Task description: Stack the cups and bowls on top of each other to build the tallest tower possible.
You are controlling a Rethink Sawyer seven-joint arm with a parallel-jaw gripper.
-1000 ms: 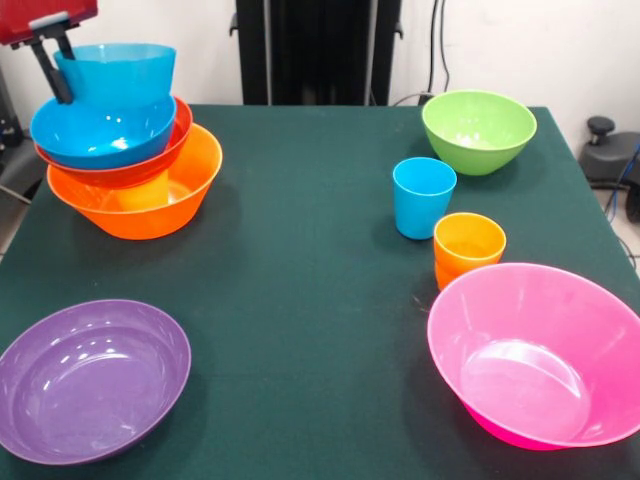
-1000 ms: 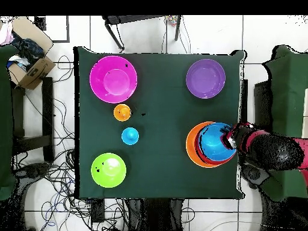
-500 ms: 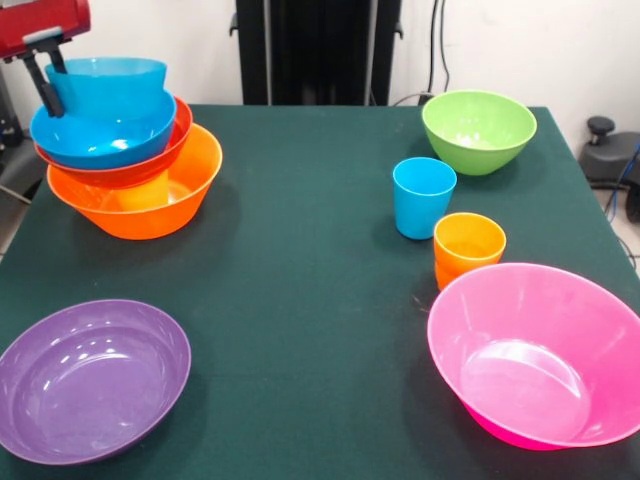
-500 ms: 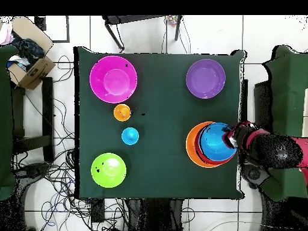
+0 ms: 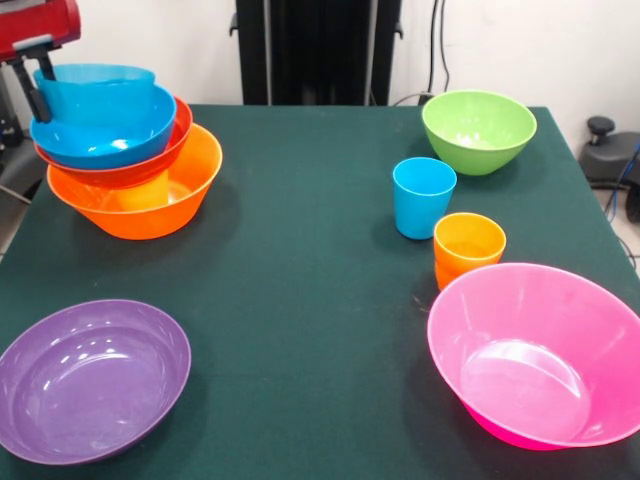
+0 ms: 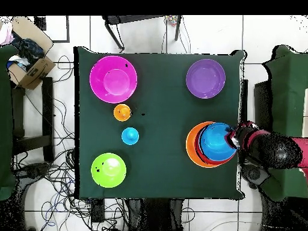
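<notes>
The tower stands at the table's far left corner: a big orange bowl (image 5: 140, 195) holds a red-orange bowl (image 5: 172, 140) and a blue bowl (image 5: 105, 140). My gripper (image 5: 38, 95) is shut on the left rim of a small blue bowl (image 5: 100, 92), which is held only partly inside the blue bowl. The overhead view shows the tower (image 6: 194, 144) with my gripper (image 6: 230, 139) at its edge. A green bowl (image 5: 478, 128), blue cup (image 5: 423, 197), nested orange cups (image 5: 469, 245), pink bowl (image 5: 535, 355) and purple bowl (image 5: 90, 378) stand apart. The yellow cup is partly in view.
The black pedestal (image 5: 318, 50) stands behind the table's far edge. A cardboard box (image 6: 30, 63) and loose cables (image 6: 54, 174) lie on the floor beside the table. The tower is close to the table's edge (image 6: 242, 150).
The small blue bowl has come down a little and shifted left with my gripper; it is now held lower in the blue bowl.
</notes>
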